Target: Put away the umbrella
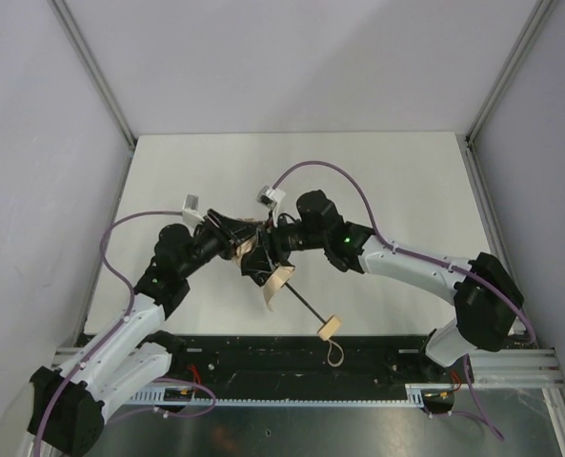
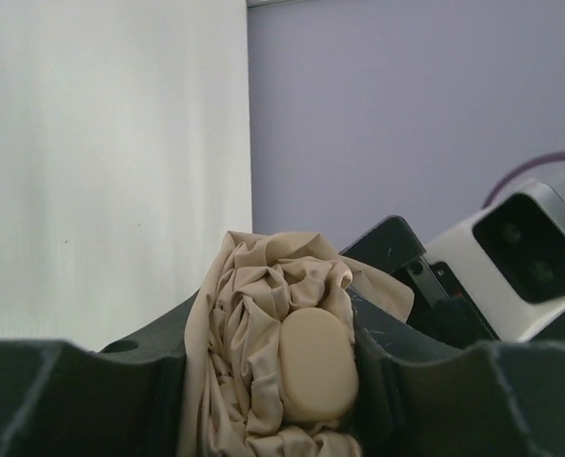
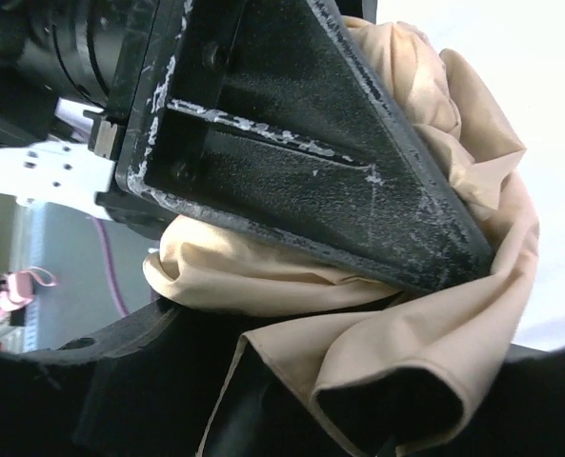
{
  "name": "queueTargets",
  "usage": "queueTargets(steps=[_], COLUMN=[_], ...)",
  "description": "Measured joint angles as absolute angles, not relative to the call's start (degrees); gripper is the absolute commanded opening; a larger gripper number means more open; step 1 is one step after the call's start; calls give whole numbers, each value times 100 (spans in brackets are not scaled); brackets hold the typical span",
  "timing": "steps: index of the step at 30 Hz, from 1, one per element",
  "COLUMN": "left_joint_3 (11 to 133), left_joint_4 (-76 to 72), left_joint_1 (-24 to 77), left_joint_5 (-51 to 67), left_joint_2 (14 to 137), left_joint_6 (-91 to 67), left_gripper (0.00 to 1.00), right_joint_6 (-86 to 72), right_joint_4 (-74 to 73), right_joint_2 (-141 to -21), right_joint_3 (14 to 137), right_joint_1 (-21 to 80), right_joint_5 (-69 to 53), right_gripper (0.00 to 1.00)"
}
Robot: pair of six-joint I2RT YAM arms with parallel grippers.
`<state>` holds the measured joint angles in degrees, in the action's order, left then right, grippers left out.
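The umbrella [image 1: 274,282] is held up above the middle of the table, and both grippers meet at its bunched beige canopy. Its thin black shaft [image 1: 306,307] runs toward the near edge to the pale wooden handle [image 1: 329,327] and tan strap [image 1: 335,357]. My left gripper [image 1: 236,243] is shut on the canopy [image 2: 249,314]. In the left wrist view, folds and a tan oval cap [image 2: 318,367] fill the gap between its fingers [image 2: 425,381]. My right gripper [image 1: 274,246] presses in from the other side. Fabric [image 3: 434,314] drapes across its jaws [image 3: 339,409], which are opening, not pinching it.
White table [image 1: 377,181] inside pale walls with metal corner posts. A black rail [image 1: 263,357] runs along the near edge, just below the handle. The left gripper's black finger [image 3: 292,143] crosses the right wrist view, and the right arm's camera [image 2: 534,248] sits close in the left wrist view.
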<state>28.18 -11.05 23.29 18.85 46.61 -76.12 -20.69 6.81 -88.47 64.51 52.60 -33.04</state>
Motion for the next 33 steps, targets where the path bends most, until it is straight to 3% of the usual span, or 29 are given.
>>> queueTargets(steps=[3, 6, 8, 11, 13, 16, 18, 21, 23, 24, 27, 33], left_joint_3=[2818, 2818, 2816, 2812, 2801, 2757, 2738, 2738, 2735, 2729, 2705, 2366], left_joint_4=[-1057, -1037, -976, -961, -1009, -1061, -1105, -1212, -1332, -1420, -1699, -1846], left_joint_1=[2322, 2294, 2263, 2246, 2248, 2246, 2246, 2246, 2246, 2246, 2134, 1321], left_joint_5=[1916, 1949, 1925, 1811, 1728, 1662, 1671, 1723, 1835, 1911, 2215, 2596], left_joint_2=[4834, 4958, 4967, 4954, 4934, 4950, 4965, 5059, 5127, 5140, 5070, 4571], left_joint_6=[-7669, -7706, -7697, -7594, -7485, -7456, -7474, -7483, -7564, -7662, -7874, -7898], left_gripper=[0, 0, 0, 0, 0, 1, 14, 53, 85, 92, 99, 99], right_joint_6=[-1780, -1710, -1778, -2143, -2491, -2696, -2650, -2504, -2416, -2333, -2034, -1435], right_joint_4=[451, 537, 762, 1055, 1225, 1413, 1402, 1326, 1297, 1297, 1225, 666], right_joint_2=[-8873, -9024, -9174, -9369, -9498, -9607, -9612, -9566, -9480, -9411, -9209, -8906], right_joint_3=[6460, 6462, 6466, 6475, 6479, 6479, 6479, 6469, 6396, 6333, 6145, 6018], right_joint_1=[5301, 5260, 5196, 5111, 5030, 4963, 4960, 4932, 4912, 4901, 4814, 4278], right_joint_5=[-3129, -3247, -3472, -3695, -3793, -4018, -4042, -4001, -3955, -3942, -3948, -3649], right_gripper=[65, 59, 45, 10, 2, 0, 0, 0, 0, 0, 0, 0])
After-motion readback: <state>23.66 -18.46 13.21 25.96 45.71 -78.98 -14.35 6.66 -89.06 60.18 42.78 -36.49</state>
